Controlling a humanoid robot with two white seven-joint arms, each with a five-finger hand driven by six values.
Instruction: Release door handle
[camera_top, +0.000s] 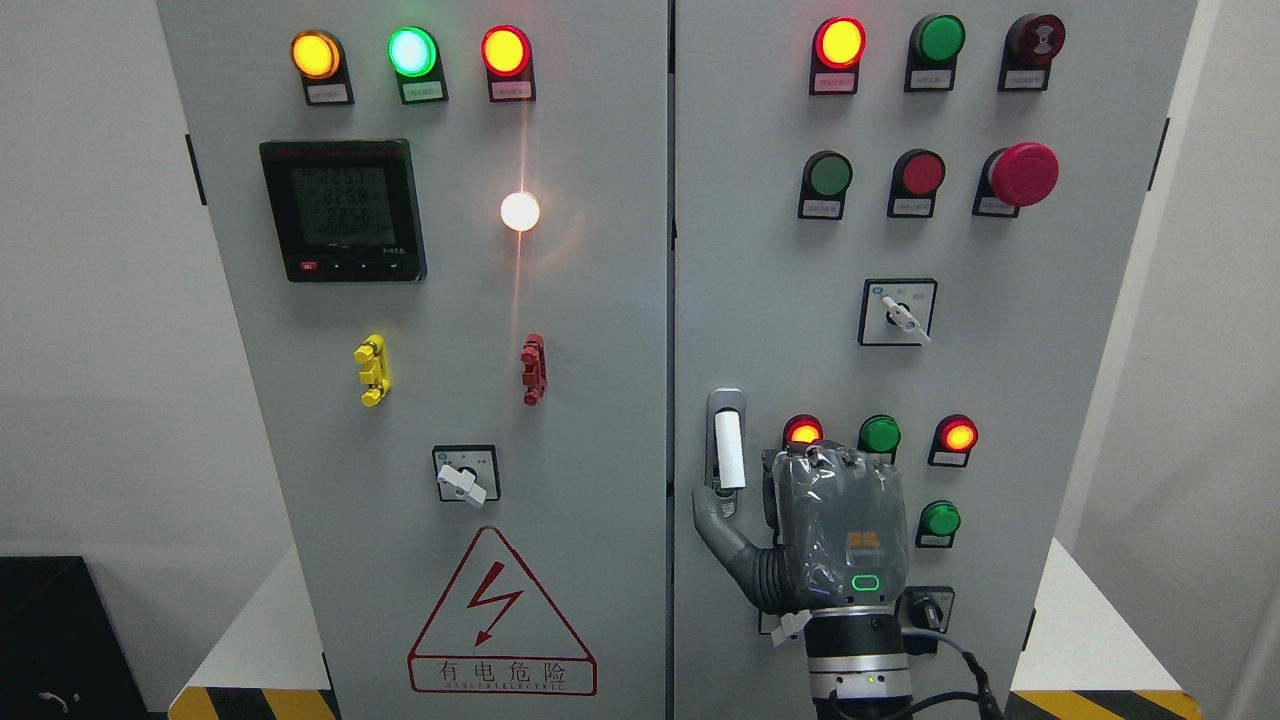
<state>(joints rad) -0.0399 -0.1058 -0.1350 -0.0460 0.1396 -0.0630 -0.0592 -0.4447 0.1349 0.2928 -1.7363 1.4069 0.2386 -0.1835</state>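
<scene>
I count two cabinet doors (420, 400), one digital meter (343, 210), three rotary switches (897, 312), perhaps a fourth hidden behind my one hand (835, 525), one mushroom stop button (1022, 174), and one door handle (728, 447).

Right hand (815, 525) raised upright, back to camera, fingers curled, thumb (722, 530) out left.

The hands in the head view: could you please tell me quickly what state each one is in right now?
Right hand: beside the door handle, thumb beneath it, grasping nothing; its fingers are curled closed.
Left hand: not in view.
</scene>
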